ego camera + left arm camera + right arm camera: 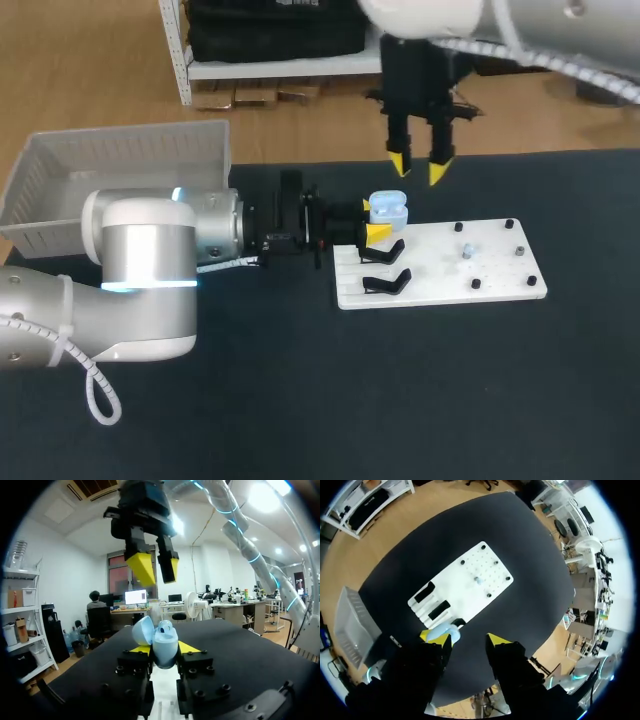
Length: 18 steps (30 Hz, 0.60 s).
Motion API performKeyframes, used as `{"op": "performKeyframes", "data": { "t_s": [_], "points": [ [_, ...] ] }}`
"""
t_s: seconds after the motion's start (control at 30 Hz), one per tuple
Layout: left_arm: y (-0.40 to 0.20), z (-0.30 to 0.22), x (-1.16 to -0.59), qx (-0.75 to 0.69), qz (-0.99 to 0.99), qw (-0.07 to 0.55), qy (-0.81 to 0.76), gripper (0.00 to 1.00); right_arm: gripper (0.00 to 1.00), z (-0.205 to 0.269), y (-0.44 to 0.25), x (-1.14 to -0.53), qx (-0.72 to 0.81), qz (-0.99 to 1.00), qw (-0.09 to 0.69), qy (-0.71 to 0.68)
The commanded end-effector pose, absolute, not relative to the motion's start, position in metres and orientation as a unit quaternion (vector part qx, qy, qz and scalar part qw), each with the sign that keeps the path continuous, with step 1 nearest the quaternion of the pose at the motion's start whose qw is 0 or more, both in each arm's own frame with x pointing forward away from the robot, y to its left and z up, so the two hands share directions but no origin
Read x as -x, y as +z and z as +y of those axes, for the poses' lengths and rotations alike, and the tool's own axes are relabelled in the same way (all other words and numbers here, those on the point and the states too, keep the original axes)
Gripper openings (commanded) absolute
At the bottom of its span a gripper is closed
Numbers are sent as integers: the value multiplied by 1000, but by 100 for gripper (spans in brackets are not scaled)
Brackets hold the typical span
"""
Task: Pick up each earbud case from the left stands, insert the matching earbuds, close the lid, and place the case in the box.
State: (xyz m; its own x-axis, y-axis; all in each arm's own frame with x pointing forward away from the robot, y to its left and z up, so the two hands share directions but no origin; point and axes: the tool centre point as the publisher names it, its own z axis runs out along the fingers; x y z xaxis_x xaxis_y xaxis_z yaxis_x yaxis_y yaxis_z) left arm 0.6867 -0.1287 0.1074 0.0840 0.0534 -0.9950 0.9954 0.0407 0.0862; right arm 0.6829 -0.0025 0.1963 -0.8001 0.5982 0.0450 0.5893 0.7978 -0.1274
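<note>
Upright, open case point(165, 644) (in left tool point(164, 652))

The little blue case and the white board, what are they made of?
The earbud case looks like smooth, glossy light-blue plastic: light gleams on its curves. The board seems matte white plastic with neat rows of holes; painted metal is possible.

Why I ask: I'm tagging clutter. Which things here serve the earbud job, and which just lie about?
Job: earbud case in left gripper, open right gripper, earbud on white board, black stands, box.
Lying about: only the board's black pegs, use unclear.
</note>
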Motion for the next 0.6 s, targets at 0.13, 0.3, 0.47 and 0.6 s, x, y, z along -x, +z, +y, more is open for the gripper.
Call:
{"op": "performKeyframes", "data": {
  "t_s": [0.13, 0.3, 0.47, 0.6],
  "points": [
    [106, -129, -685, -521, 502, 522, -452, 0, 45, -43, 186, -656, 293, -954, -30, -60],
    [106, -129, -685, -521, 502, 522, -452, 0, 48, -61, 181, -656, 295, -950, -50, -90],
    [106, -129, -685, -521, 502, 522, -452, 0, 49, -76, 173, -656, 295, -947, -54, -115],
    [106, -129, -685, -521, 502, 522, -452, 0, 49, -84, 165, -658, 282, -948, -61, -132]
  ]
}}
